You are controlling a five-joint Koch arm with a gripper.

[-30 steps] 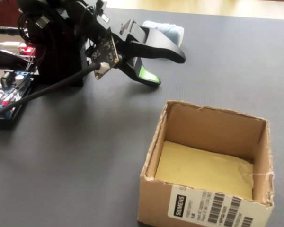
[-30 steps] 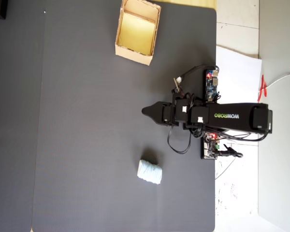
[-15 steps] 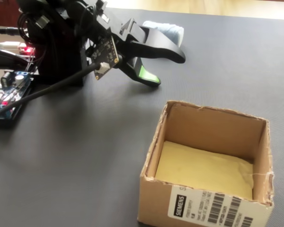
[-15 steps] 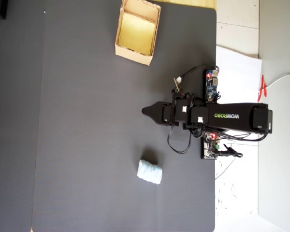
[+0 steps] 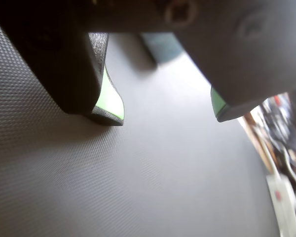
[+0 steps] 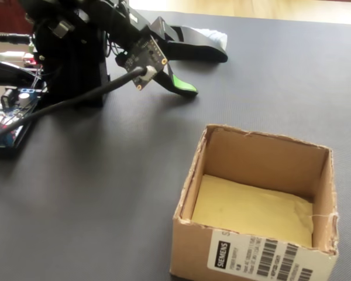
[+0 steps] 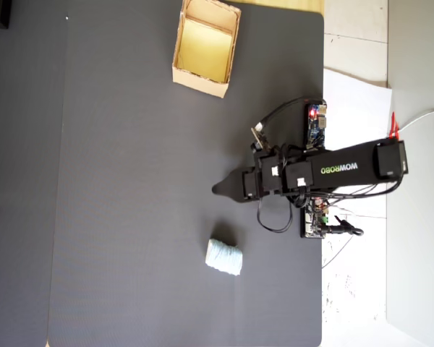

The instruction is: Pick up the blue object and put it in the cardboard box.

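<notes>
Wad [image 7: 224, 258]: pale blue, lumpy, lying on the mat at about 6 o'clock in the overhead view, free of any grip; in the fixed view only a sliver of it [image 6: 217, 37] shows at 12 o'clock, behind the upper black jaw.
Wad to claw: apart; in the overhead view the wad sits at 6 o'clock from the claw tip, with bare mat between.
Claw [image 5: 167, 112]: jaws parted with a clear gap, nothing between them; green pads [image 5: 110, 96] line the inner faces; in the wrist view the tips hang just above the mat.
Claw in fixed view [image 6: 207, 72]: two black jaws spread, pointing toward 3 o'clock, the lower one with a green pad.
Claw in overhead view [image 7: 218, 189]: tip points toward 9 o'clock, near the picture's centre.
Box [image 7: 201, 81]: tan cardboard, open top, yellowish floor, empty; at 12 o'clock in the overhead view, well apart from wad and claw.
Box in fixed view [image 6: 190, 186]: at 5 o'clock, a barcode label [image 6: 263, 256] on its near wall.
Arm [image 7: 333, 170]: black, stretches from 3 o'clock toward the centre in the overhead view.
Mat [image 7: 130, 217]: dark grey, textured, under everything.
</notes>
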